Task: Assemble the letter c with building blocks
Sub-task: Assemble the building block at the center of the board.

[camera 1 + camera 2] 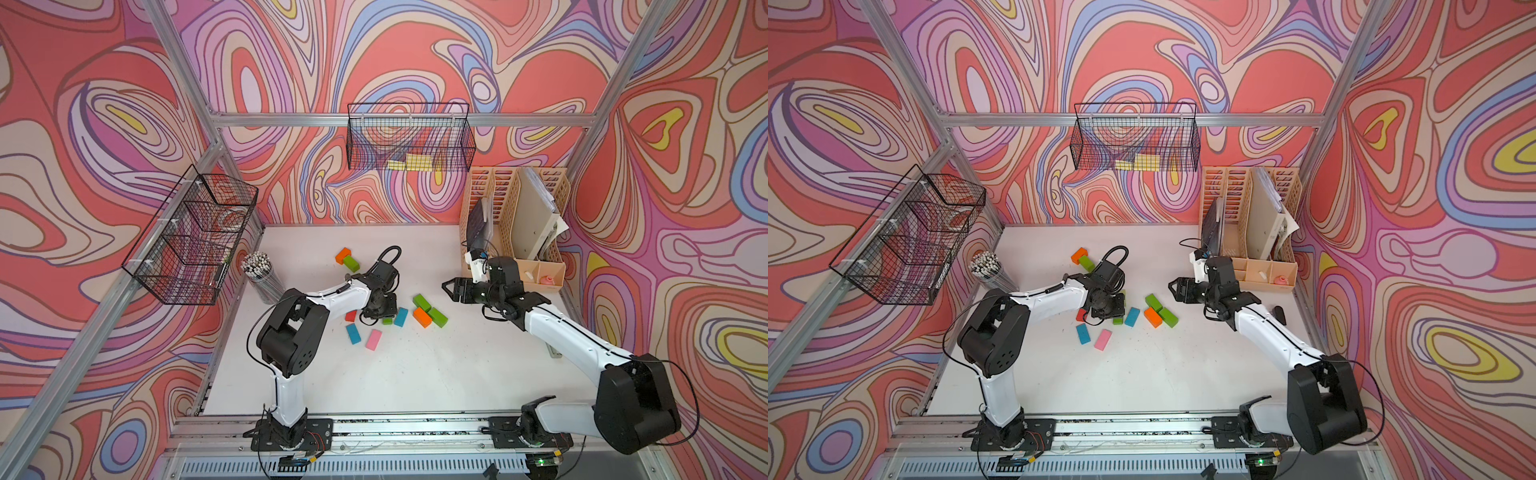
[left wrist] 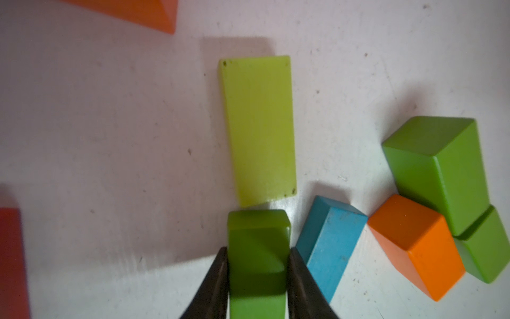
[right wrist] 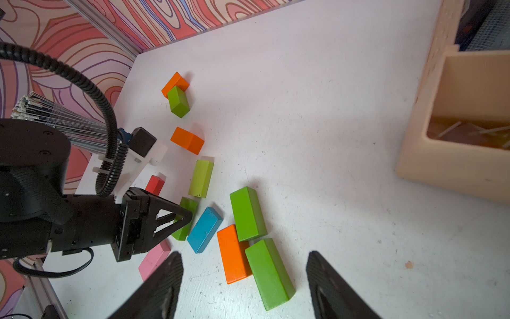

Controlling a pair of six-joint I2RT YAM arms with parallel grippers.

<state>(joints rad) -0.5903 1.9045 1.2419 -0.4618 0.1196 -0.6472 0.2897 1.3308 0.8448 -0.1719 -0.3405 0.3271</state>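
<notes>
Left wrist view, clearer than top views, shows left end effector point(image 2: 258, 250) pinching green block point(image 2: 256, 234); right end effector point(image 3: 244, 253) spread.

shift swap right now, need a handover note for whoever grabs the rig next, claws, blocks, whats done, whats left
Left claw: shut on a green block, low at the end of the lime block.
Right claw: open, empty, above the table near the green-orange-green cluster.
Blocks: the cluster's three touch, mid-table. The blue block lies beside the held one. The red block, second blue block and pink block lie loose by the left arm. A lone orange block and an orange and green pair sit farther back.
Done: no c readable yet.
Left: lay out the whole c.
</notes>
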